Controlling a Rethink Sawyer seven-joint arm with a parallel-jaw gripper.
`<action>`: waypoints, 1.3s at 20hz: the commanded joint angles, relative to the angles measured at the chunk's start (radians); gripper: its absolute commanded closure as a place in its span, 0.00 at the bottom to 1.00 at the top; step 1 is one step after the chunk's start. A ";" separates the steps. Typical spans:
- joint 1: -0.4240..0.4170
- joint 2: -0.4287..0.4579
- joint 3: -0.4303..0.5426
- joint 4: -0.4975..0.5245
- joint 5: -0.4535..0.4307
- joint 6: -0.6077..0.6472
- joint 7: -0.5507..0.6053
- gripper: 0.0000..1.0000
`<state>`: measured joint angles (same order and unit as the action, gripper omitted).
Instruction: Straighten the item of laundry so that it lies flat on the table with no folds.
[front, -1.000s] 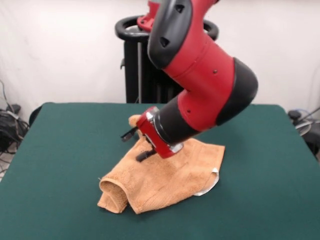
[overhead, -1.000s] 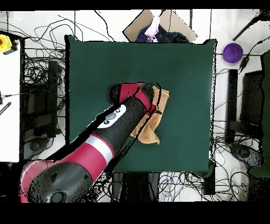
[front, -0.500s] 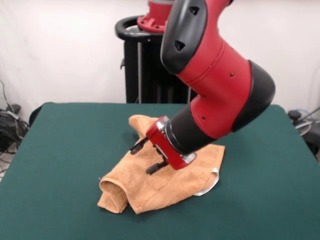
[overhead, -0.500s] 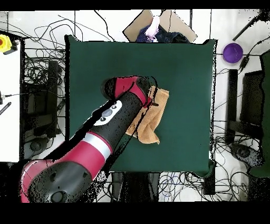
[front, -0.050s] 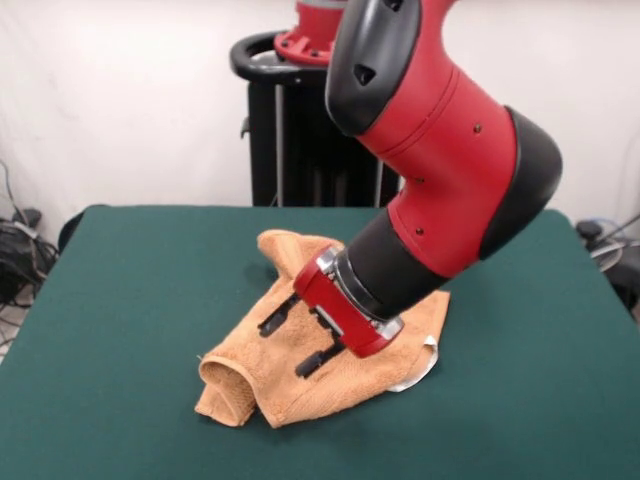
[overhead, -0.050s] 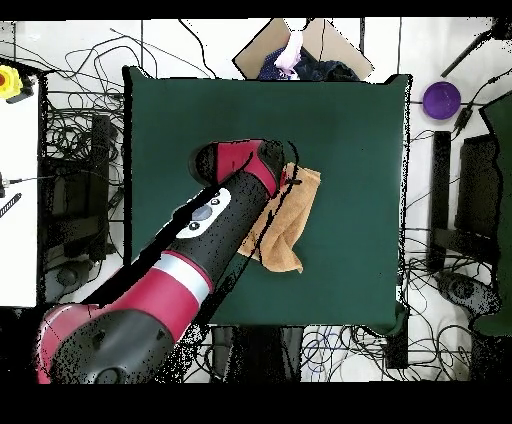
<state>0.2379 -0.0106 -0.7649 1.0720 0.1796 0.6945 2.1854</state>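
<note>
The gripper (front, -0.050s: 297, 336) is seen with its two black fingers (front, -0.050s: 277, 316) spread apart and nothing between them, poised low over the middle of the towel (front, -0.050s: 330, 375); whether the tips touch the cloth cannot be told. It is tilted, carried on the red and black arm (front, -0.050s: 440, 190) that slants down from above.

The towel is found near the middle of the dark green desk (front, -0.050s: 120, 300), crumpled rather than flat. One part is rolled into a tube-like fold at the near left corner, another part is humped up at the far side behind the gripper, and a small white tag (front, -0.050s: 430, 345) shows at the right edge. In the overhead view the towel (overhead, -0.050s: 290, 225) is partly covered by the arm (overhead, -0.050s: 215, 240), and a long narrow bunched shape is seen.

The step in hand is judged to be the search for a grasp on a folded layer; no flattening has been achieved. For the next move, a descent onto a raised fold or edge is called for, a closing on one layer only, and a pull outward across the desk so that the cloth is spread.
</note>
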 joint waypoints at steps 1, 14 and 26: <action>-0.019 -0.019 0.068 -0.032 0.067 -0.140 0.278 0.00; 0.048 0.030 -0.065 -0.024 0.034 -0.024 0.274 0.00; 0.027 0.025 0.015 0.006 0.058 -0.010 0.215 0.00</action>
<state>0.2885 -0.0121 -0.8970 1.0586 0.1798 0.6948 2.1854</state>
